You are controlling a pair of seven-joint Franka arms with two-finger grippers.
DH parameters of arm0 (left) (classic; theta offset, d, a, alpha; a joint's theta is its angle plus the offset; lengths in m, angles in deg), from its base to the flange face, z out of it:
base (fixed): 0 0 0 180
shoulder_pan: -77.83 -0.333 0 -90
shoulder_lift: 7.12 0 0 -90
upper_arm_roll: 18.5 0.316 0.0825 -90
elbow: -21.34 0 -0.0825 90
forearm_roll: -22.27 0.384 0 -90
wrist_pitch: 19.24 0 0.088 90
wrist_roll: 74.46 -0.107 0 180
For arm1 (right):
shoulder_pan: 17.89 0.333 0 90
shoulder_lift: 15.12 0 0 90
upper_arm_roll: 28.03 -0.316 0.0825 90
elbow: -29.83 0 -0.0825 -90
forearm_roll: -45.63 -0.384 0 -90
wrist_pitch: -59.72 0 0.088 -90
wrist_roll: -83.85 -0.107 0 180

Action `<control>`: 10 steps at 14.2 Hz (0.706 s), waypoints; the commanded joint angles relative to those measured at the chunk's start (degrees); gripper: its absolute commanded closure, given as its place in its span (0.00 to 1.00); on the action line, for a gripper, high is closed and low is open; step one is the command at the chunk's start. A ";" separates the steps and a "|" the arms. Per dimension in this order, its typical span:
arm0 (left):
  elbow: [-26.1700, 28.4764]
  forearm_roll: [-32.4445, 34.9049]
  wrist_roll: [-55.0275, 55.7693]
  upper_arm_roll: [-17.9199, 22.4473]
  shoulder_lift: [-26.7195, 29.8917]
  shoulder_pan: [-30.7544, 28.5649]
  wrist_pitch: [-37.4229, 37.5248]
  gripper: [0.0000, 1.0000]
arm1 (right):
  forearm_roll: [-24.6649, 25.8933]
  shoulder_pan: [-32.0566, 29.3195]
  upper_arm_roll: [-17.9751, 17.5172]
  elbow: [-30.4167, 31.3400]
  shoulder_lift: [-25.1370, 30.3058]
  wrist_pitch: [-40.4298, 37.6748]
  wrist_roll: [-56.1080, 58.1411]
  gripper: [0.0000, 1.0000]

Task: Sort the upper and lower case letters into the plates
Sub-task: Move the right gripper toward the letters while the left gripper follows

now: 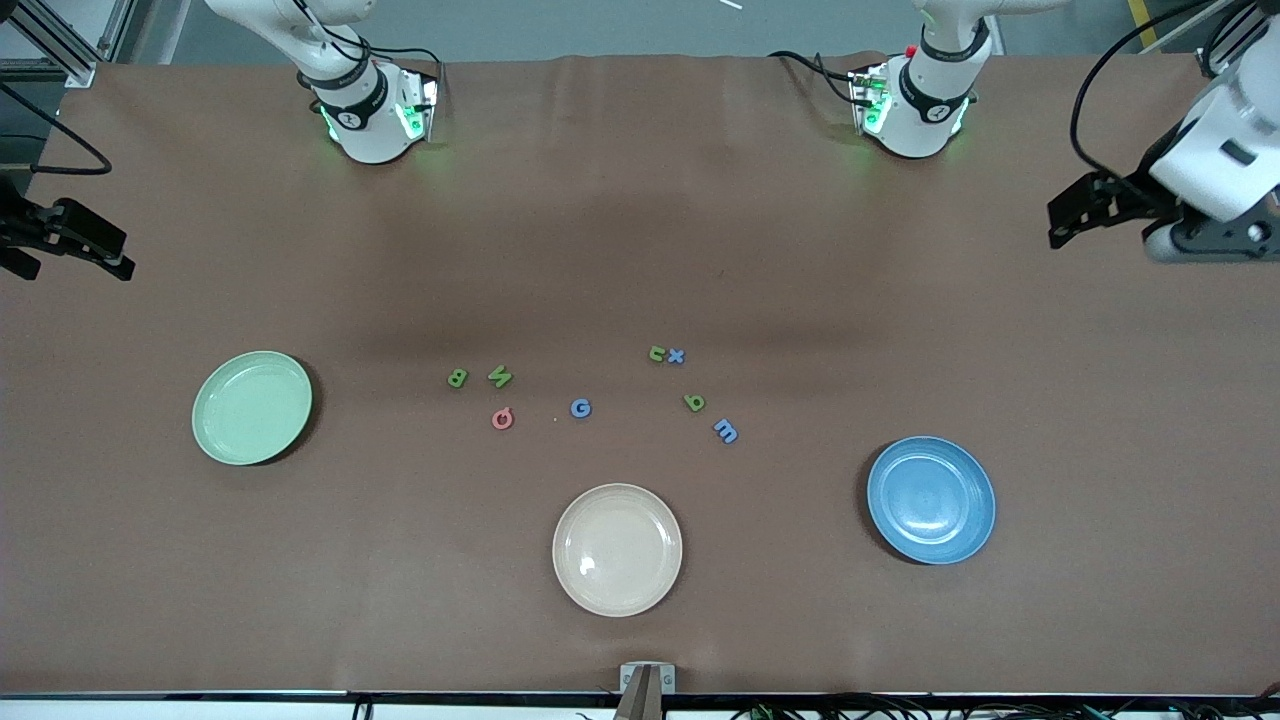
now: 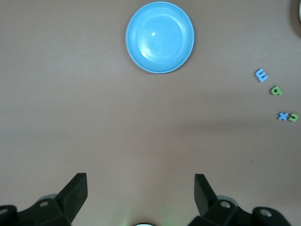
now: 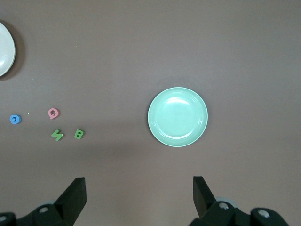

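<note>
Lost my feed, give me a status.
Left hand and right hand open, high and moving. Eight letters loose mid-table; green plate, blue plate bare. Beige plate nearby, nothing blocking.

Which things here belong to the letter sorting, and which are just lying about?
Part of the job:
- green B, green N, pink Q, blue G
- green n, blue x, green a, blue m
- green plate, blue plate

Just lying about:
- beige plate
</note>
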 commanded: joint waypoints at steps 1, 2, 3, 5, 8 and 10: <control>-5.92 -2.83 0.20 -3.10 -11.07 1.88 -3.58 0.00 | -0.45 3.45 -0.19 -0.81 -3.20 0.27 -0.28 0.00; -5.83 -2.66 1.34 -3.55 -13.62 4.15 -9.01 0.00 | -0.45 4.95 -0.19 -1.95 -4.95 0.27 -0.98 0.00; -5.66 -2.66 4.48 -3.47 -16.61 5.82 -13.59 0.00 | -0.45 6.79 -0.19 -3.53 -7.15 0.27 -2.99 0.00; -5.75 -2.57 8.98 -3.55 -22.06 8.37 -19.50 0.00 | -0.71 10.04 -0.10 -3.98 -9.10 3.14 -7.55 0.00; -5.83 -2.66 15.91 -3.47 -29.27 11.11 -27.06 0.00 | -0.80 16.62 -0.19 -0.48 -14.01 10.08 -14.34 0.00; -6.01 -2.57 22.58 -3.21 -33.06 13.73 -32.33 0.00 | -4.56 21.20 -0.19 0.85 -17.44 15.44 -21.95 0.00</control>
